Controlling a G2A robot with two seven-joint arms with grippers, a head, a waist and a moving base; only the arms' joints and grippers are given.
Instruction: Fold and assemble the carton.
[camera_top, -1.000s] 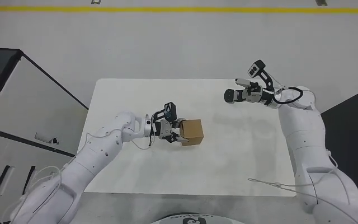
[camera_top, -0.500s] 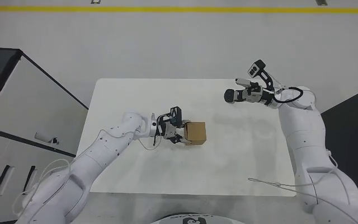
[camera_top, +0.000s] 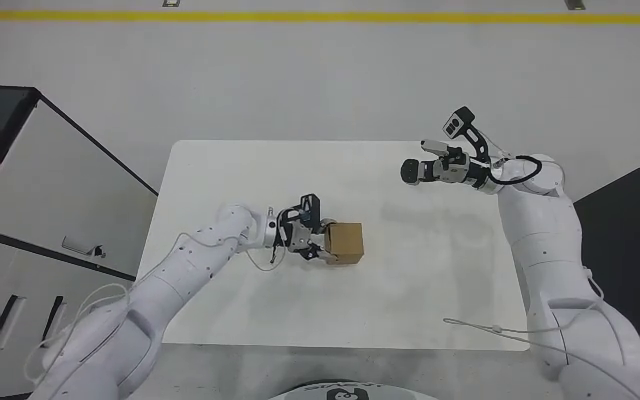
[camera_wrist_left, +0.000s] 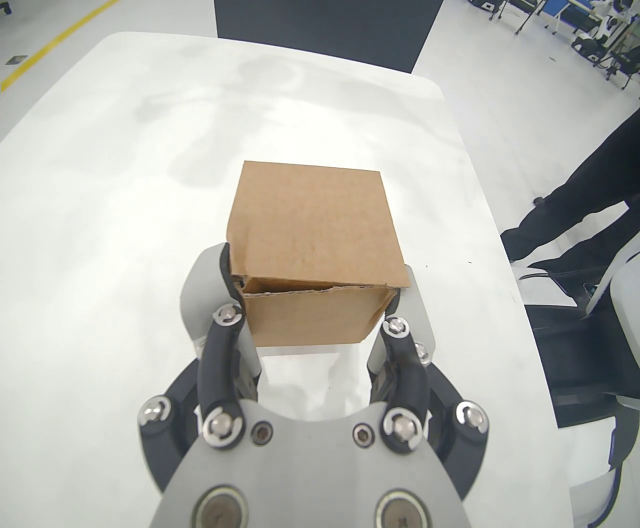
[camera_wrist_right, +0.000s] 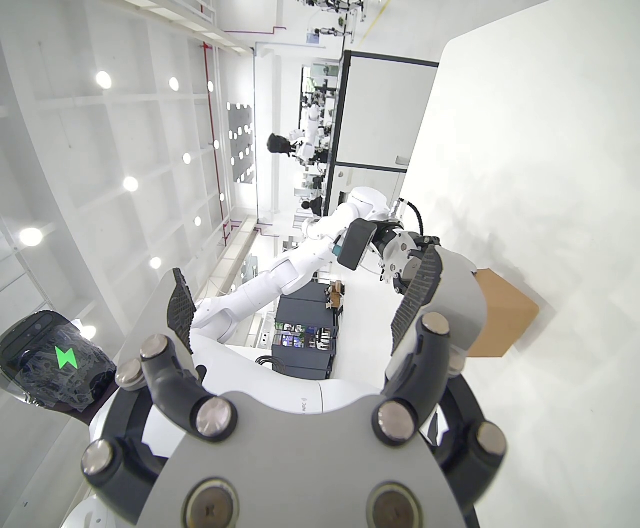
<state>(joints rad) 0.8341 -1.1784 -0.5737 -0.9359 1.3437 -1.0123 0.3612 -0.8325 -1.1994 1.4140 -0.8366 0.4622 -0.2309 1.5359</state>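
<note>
The left gripper clasps the near end of the carton, one finger pressed to each side. The carton rests on the desk straight ahead. The right gripper hangs wide open, empty, well apart.

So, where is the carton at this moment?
In the top view the carton stands near the middle of the table, one end held by the left gripper; the right gripper is well apart from it.
</note>
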